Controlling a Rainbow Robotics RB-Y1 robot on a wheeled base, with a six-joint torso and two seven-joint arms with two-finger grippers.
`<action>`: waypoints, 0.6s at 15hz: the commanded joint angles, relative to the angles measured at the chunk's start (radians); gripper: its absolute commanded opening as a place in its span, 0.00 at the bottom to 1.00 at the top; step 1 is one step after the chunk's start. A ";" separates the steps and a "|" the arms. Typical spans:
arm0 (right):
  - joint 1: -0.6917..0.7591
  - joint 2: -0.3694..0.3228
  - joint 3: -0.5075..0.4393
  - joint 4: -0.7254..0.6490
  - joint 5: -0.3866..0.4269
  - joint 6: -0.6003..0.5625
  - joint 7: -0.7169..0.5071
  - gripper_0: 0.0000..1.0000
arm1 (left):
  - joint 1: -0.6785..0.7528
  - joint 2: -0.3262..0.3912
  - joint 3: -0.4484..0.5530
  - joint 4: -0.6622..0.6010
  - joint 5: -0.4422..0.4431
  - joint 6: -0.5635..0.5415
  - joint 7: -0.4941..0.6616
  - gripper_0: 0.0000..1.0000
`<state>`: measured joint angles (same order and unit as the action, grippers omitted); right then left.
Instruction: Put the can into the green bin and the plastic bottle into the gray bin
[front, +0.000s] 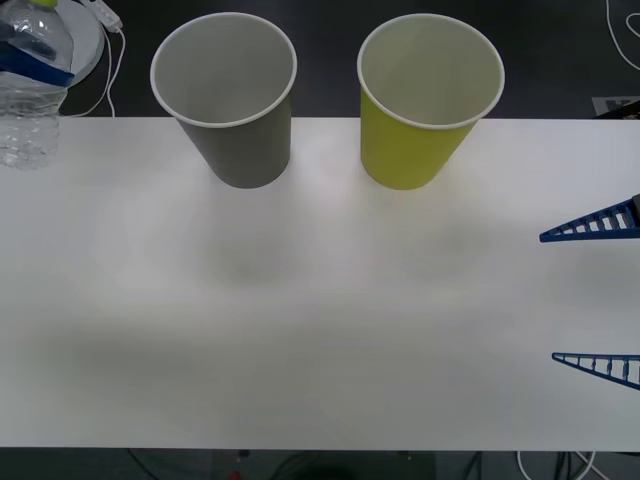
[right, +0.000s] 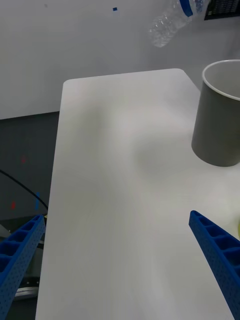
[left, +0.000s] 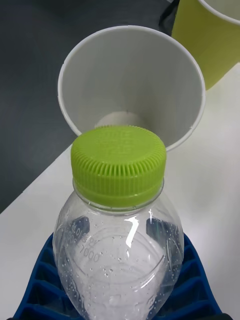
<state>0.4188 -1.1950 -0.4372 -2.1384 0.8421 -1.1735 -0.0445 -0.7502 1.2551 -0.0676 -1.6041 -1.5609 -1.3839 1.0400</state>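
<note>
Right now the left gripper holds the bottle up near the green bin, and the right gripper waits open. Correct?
Not quite. The left gripper holds the bottle near the gray bin, as the left wrist view shows. The green bin stands further off. The right gripper does wait open.

- Embossed figures reading roughly "7000" are showing on the clear shoulder of the plastic bottle (left: 117, 250), just below its lime-green cap (left: 118, 162).
- Nothing else is reading legibly.
</note>
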 joint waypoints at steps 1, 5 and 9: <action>0.000 0.000 0.000 0.000 0.000 0.000 0.000 1.00 | -0.094 0.020 -0.104 0.036 0.005 0.000 -0.009 0.00; 0.000 0.000 0.000 0.000 0.000 0.000 0.000 1.00 | -0.268 0.023 -0.255 0.113 0.001 -0.073 -0.014 0.00; 0.000 0.000 0.000 0.000 0.000 0.000 0.000 1.00 | -0.417 0.020 -0.403 0.178 0.001 -0.101 -0.020 0.00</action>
<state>0.4188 -1.1950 -0.4372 -2.1384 0.8421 -1.1735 -0.0445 -1.1430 1.2763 -0.4435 -1.4375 -1.5598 -1.4835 1.0224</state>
